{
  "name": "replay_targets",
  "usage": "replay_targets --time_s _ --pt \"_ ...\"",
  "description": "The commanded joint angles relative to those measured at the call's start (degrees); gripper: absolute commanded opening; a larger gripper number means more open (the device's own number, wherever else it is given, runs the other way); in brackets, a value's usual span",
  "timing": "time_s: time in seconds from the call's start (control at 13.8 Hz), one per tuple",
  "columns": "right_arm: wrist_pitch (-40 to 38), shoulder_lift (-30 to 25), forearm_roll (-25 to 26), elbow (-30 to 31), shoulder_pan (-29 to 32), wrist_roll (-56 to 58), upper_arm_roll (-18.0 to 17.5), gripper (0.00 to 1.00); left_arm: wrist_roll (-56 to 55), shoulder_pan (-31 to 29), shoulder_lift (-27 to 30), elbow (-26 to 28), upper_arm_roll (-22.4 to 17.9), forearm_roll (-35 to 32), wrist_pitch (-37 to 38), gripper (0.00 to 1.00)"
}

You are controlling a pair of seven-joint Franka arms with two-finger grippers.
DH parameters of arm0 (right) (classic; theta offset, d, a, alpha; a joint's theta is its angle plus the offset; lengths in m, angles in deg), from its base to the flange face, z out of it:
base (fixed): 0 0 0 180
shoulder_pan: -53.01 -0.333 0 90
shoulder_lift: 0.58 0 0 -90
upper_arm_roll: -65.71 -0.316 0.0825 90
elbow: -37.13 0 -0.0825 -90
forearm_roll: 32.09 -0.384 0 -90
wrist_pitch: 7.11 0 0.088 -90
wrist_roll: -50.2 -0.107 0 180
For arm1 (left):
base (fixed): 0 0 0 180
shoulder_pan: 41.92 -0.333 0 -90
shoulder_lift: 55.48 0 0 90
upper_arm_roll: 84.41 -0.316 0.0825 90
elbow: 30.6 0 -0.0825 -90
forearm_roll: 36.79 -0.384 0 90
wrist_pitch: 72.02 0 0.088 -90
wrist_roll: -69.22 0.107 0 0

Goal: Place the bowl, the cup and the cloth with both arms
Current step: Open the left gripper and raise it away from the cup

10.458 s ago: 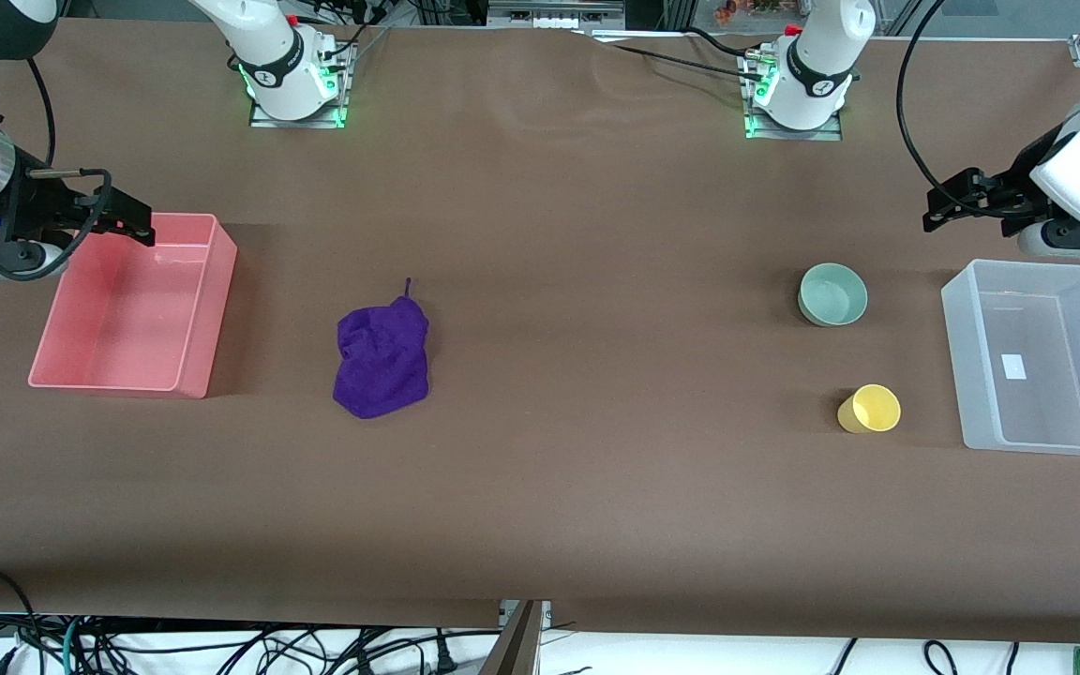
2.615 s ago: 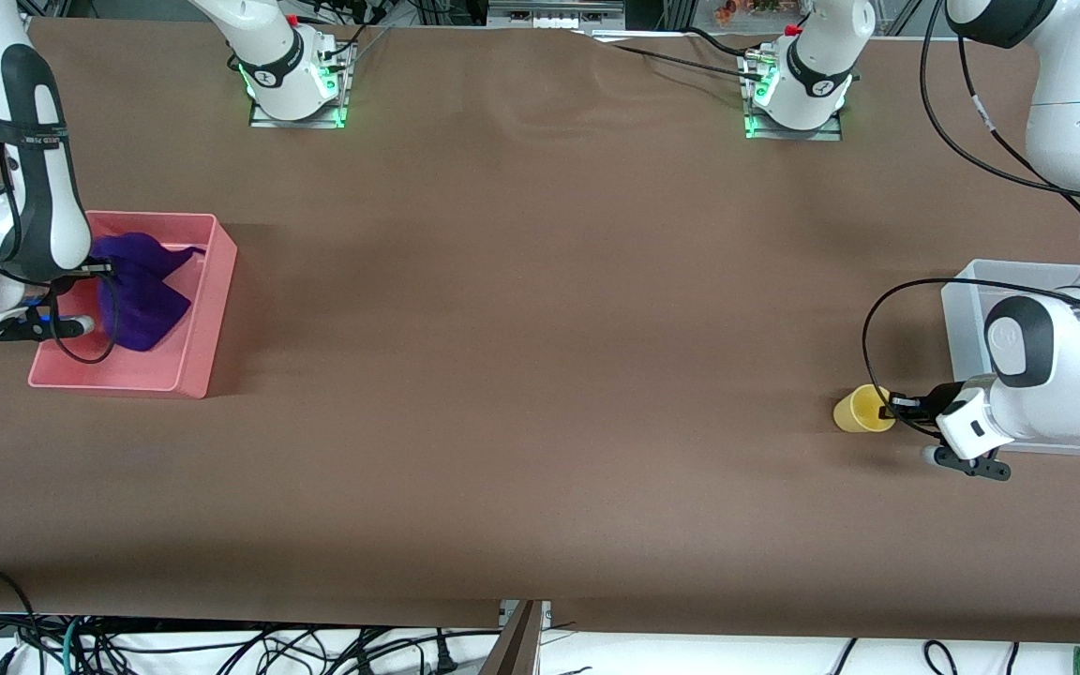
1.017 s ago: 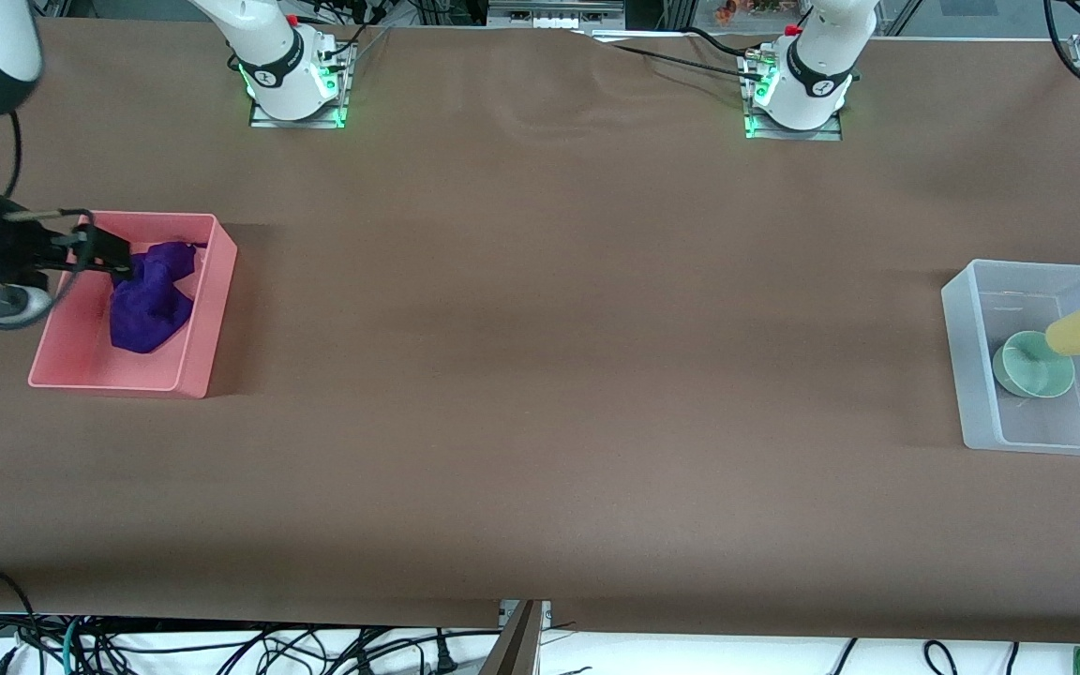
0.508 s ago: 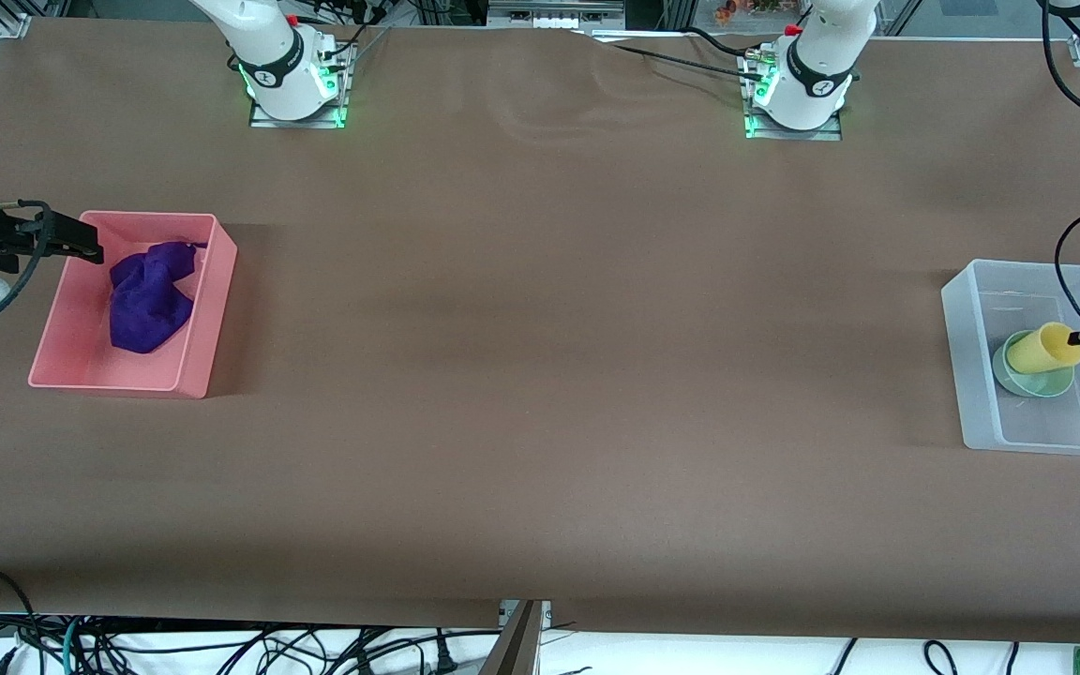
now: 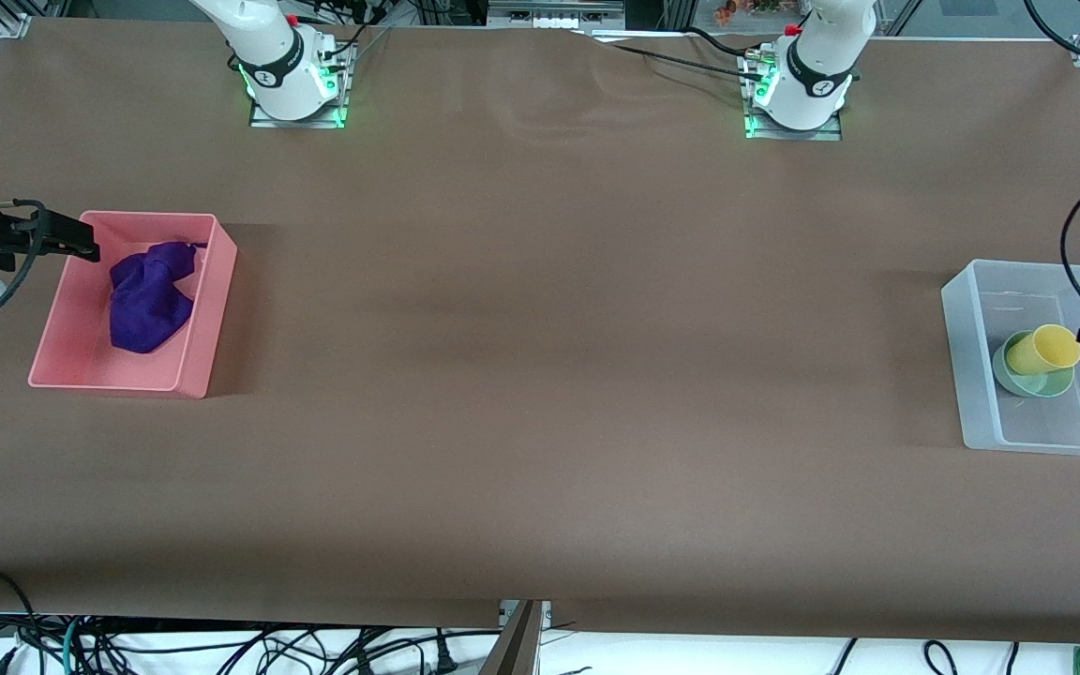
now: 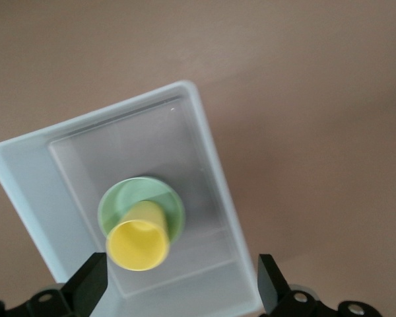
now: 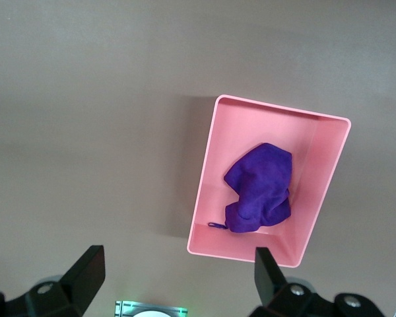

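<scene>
Status: all three items look binned, so the step in hand reads as clearing out.

Cloth (image 5: 150, 295) lies bunched in the pink bin (image 5: 205, 309) at the right arm's end of the bench (image 5: 540, 375). Bowl (image 5: 1032, 380) sits in the clear bin (image 5: 967, 375) at the left arm's end, and the yellow cup (image 5: 1043, 350) rests tilted inside the bowl, leaning on its wall.

Left gripper (image 6: 178, 294) hangs over the clear bin, fingers spread wide, holding nothing. Right gripper (image 7: 175, 281) is over the bench just beside the pink bin, fingers spread, also empty.

To do it well:
- Left: lift straight up before any sideways move; the cup is leaning and a brush from a finger could tip it out of the bowl.
- Right: retreat without dragging its cable across the pink bin's rim.
- Keep both sets of fingers apart until clear.
</scene>
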Motion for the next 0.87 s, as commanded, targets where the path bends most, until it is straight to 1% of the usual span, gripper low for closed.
replay_targets --time_s 0.0,0.15,0.22,0.29,0.36,0.44,0.51,0.65,0.73,0.8 --pt "0.22 -0.47 -0.03 0.42 0.33 0.97 -0.24 1.0 -11.16 5.91 5.03 1.27 -0.5 -1.44 3.77 1.0" --pt "0.04 -0.47 -0.11 0.15 0.15 0.97 -0.33 1.0 -19.35 9.43 8.46 1.27 -0.32 -0.65 6.83 1.0" --pt "0.13 -0.47 -0.2 0.15 0.15 0.88 -0.33 1.0 -22.43 12.41 10.3 1.62 -1.37 -0.65 7.72 1.0" --pt "0.13 -0.47 -0.2 0.15 0.15 0.88 -0.33 1.0 -26.03 15.48 12.84 3.01 -2.94 -0.65 7.99 1.0" --pt "0.13 -0.47 -0.29 0.15 0.15 0.88 -0.42 1.0 -29.55 17.6 15.91 6.86 -3.57 0.31 7.3 1.0" --pt "0.13 -0.47 -0.29 0.15 0.15 0.88 -0.42 1.0 -32.37 19.01 18.38 9.59 -4.88 5.11 5.9 1.0" --pt "0.13 -0.47 -0.29 0.15 0.15 0.88 -0.42 1.0 -33.79 21.38 20.23 11.19 -7.85 8.46 5.36 1.0" --pt "0.22 -0.47 -0.29 0.15 0.15 0.88 -0.33 1.0 -33.36 27.7 22.44 12.87 -13.48 9.28 4.92 1.0" --pt "0.22 -0.47 -0.29 0.15 0.15 0.88 -0.33 1.0 -33.1 29.38 23.49 14.26 -14.64 8.94 4.48 1.0" --pt "0.22 -0.38 -0.2 0.15 0.15 0.88 -0.33 1.0 -32.84 29.75 25.07 16.8 -14.65 8.5 2.74 1.0"
